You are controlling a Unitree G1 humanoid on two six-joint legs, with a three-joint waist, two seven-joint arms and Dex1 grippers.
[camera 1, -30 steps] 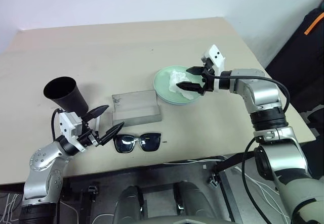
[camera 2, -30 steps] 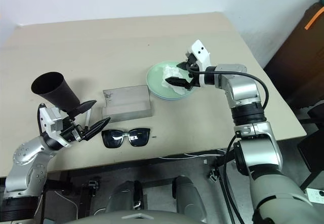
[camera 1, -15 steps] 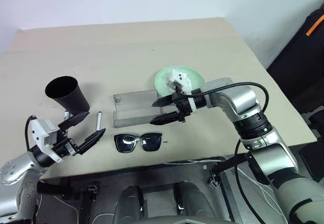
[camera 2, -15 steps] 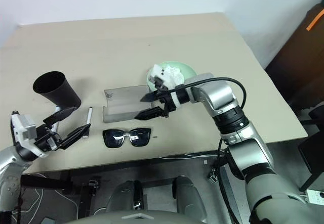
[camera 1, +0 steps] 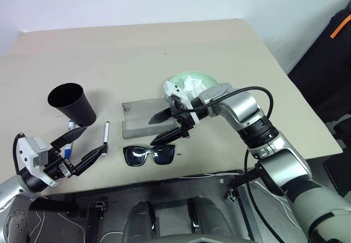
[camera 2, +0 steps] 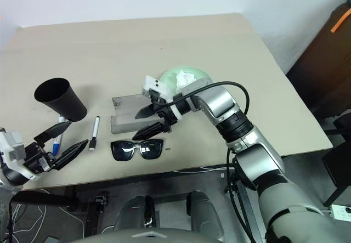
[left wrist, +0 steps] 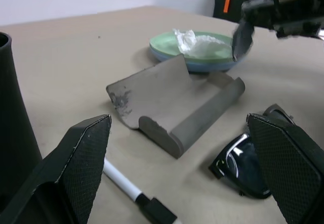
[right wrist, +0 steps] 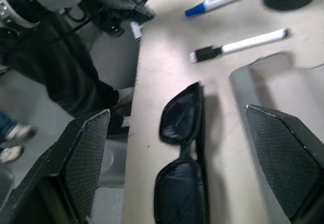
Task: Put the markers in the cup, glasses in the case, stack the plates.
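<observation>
On the beige tabletop [camera 1: 164,45], the stacked plates [camera 1: 211,82], mint green over light blue with a crumpled tissue [camera 1: 193,84] on top, sit at two o'clock of the grey case [camera 1: 143,117], whose flap curls open. The matte black cup [camera 1: 71,102] stands at nine o'clock of the case. The black sunglasses [camera 1: 149,154] lie at six o'clock of it. Two white markers [camera 1: 105,137], black- and blue-capped, lie below the cup. The right hand [camera 1: 167,126] hovers spread over the case; the left hand [camera 1: 82,147] is spread, empty.
</observation>
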